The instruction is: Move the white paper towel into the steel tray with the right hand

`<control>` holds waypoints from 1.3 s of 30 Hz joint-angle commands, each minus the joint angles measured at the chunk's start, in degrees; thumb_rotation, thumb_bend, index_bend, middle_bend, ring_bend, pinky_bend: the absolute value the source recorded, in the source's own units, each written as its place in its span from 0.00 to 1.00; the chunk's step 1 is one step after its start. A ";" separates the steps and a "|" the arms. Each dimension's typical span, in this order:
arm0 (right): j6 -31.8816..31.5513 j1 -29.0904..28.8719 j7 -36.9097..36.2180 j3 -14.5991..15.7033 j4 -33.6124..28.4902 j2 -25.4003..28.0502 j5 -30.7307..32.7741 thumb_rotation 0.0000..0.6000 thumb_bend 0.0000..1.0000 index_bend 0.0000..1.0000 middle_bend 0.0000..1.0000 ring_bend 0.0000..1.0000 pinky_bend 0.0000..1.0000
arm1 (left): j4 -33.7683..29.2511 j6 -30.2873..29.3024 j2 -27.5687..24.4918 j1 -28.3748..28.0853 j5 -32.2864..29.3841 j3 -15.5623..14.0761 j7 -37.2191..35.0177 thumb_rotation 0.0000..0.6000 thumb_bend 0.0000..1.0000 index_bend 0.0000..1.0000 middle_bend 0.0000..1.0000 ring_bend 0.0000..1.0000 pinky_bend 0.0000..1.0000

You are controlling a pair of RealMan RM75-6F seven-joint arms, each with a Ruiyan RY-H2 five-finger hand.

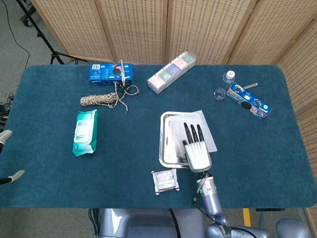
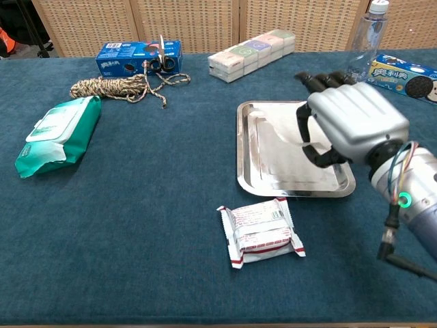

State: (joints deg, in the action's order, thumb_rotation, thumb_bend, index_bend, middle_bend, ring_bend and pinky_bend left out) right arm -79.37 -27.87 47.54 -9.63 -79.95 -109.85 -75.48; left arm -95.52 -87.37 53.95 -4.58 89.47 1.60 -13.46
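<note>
The white paper towel [image 1: 198, 127] is spread over the right part of the steel tray [image 1: 165, 144] and reaches past its right rim. My right hand [image 1: 197, 148] is on top of it, fingers stretched toward the far side. In the chest view the right hand [image 2: 349, 124] hovers low over the tray [image 2: 287, 188], its thumb curled under and pinching the towel [image 2: 278, 128]. Only fingertips of my left hand [image 1: 4, 136] show at the far left edge, spread apart and holding nothing.
A wrapped snack packet [image 1: 165, 180] lies just in front of the tray. A green wipes pack [image 1: 85, 132], a rope bundle [image 1: 101, 99] and a blue cookie box [image 1: 111, 72] are at the left. A pastel box row [image 1: 171, 72], a water bottle [image 1: 225, 82] and another cookie box [image 1: 249, 100] stand at the back.
</note>
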 commanded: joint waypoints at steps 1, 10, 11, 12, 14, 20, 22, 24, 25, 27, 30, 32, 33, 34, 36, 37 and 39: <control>-1.12 1.17 0.37 1.45 2.51 -3.52 0.13 1.00 0.67 0.69 0.03 0.00 0.00 | -0.08 -0.12 0.03 0.07 0.22 -0.11 0.21 1.00 0.00 0.00 0.00 0.00 0.00; -0.62 -0.12 -1.54 -2.64 9.56 -10.63 1.97 1.00 0.67 0.69 0.04 0.00 0.00 | 0.08 0.12 0.00 0.00 0.18 -0.16 -0.09 1.00 0.00 0.00 0.00 0.00 0.00; -0.51 -0.36 -1.53 -3.53 9.71 -11.17 2.52 1.00 0.67 0.69 0.04 0.00 0.00 | 0.13 0.30 -0.05 -0.09 0.02 -0.09 -0.26 1.00 0.00 0.00 0.00 0.00 0.00; -0.48 -0.45 -1.57 -4.09 9.73 -11.56 2.94 1.00 0.67 0.69 0.04 0.00 0.00 | 0.15 0.42 -0.10 -0.14 -0.03 -0.08 -0.38 1.00 0.00 0.00 0.00 0.00 0.00; -0.49 -0.51 -1.74 -5.12 9.61 -12.39 3.89 1.00 0.67 0.69 0.04 0.00 0.00 | 0.14 0.50 -0.20 -0.18 0.00 -0.10 -0.55 1.00 0.00 0.00 0.00 0.00 0.00; -0.51 -1.24 -0.49 -6.74 10.97 -14.98 5.66 1.00 0.67 0.69 0.04 0.00 0.00 | 0.29 0.27 -0.42 -0.07 0.19 -0.16 -1.33 1.00 0.00 0.00 0.00 0.00 0.00; -0.52 -1.36 -0.37 -6.84 11.59 -15.46 5.83 1.00 0.67 0.69 0.04 0.00 0.00 | 0.33 0.18 -0.49 -0.03 0.24 -0.17 -1.55 1.00 0.00 0.00 0.00 0.00 0.00; -0.24 -1.44 -0.04 -6.63 13.03 -16.15 6.19 1.00 0.67 0.69 0.04 0.00 0.00 | 0.45 0.03 -0.62 0.05 0.15 -0.12 -2.11 1.00 0.00 0.00 0.00 0.00 0.00; -0.23 -1.46 -0.23 -6.65 13.49 -16.43 6.26 1.00 0.67 0.69 0.04 0.00 0.00 | 0.53 0.03 -0.67 0.06 0.14 -0.12 -2.32 1.00 0.00 0.00 0.00 0.00 0.00; -0.14 -1.42 -1.14 -6.69 14.24 -16.90 6.35 1.00 0.67 0.69 0.04 0.00 0.00 | 0.70 0.04 -0.73 0.05 0.19 -0.13 -2.69 1.00 0.00 0.00 0.00 0.00 0.00; -0.07 -1.61 -2.29 -6.82 14.95 -17.38 6.09 1.00 0.67 0.69 0.04 0.00 0.00 | 0.79 0.01 -0.82 0.04 0.35 -0.18 -2.99 1.00 0.00 0.00 0.00 0.00 0.00; -0.06 -1.69 -2.83 -6.99 15.12 -17.74 6.10 1.00 0.67 0.69 0.04 0.00 0.00 | 0.81 -0.07 -0.84 0.08 0.38 -0.18 -3.10 1.00 0.00 0.00 0.00 0.00 0.00; -0.03 -1.73 -2.88 -7.06 15.29 -18.00 6.18 1.00 0.67 0.69 0.04 0.00 0.00 | 0.81 -0.17 -0.84 0.12 0.38 -0.17 -3.14 1.00 0.00 0.00 0.00 0.00 0.00; 0.03 -1.77 -2.92 -7.13 15.42 -18.21 6.28 1.00 0.67 0.69 0.04 0.00 0.00 | 0.80 -0.24 -0.85 0.16 0.41 -0.17 -3.15 1.00 0.00 0.00 0.00 0.00 0.00; -0.03 -1.86 -2.88 -7.35 15.95 -18.79 6.49 1.00 0.67 0.69 0.04 0.00 0.00 | 0.80 -0.36 -0.88 0.23 0.47 -0.21 -3.29 1.00 0.00 0.00 0.00 0.00 0.00; -0.04 -1.90 -2.83 -7.45 16.23 -19.06 6.61 1.00 0.67 0.69 0.04 0.00 0.00 | 0.83 -0.41 -0.90 0.25 0.50 -0.22 -3.35 1.00 0.00 0.00 0.00 0.00 0.00; -0.07 -1.92 -2.97 -7.68 16.55 -19.54 6.84 1.00 0.67 0.69 0.04 0.00 0.00 | 0.89 -0.48 -0.92 0.29 0.52 -0.22 -3.52 1.00 0.00 0.00 0.00 0.00 0.00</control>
State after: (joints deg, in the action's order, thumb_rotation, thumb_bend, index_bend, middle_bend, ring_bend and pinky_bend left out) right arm -79.41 -29.76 44.61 -17.20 -63.54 -129.25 -68.75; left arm -94.64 -87.85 53.04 -4.30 89.99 1.39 -16.98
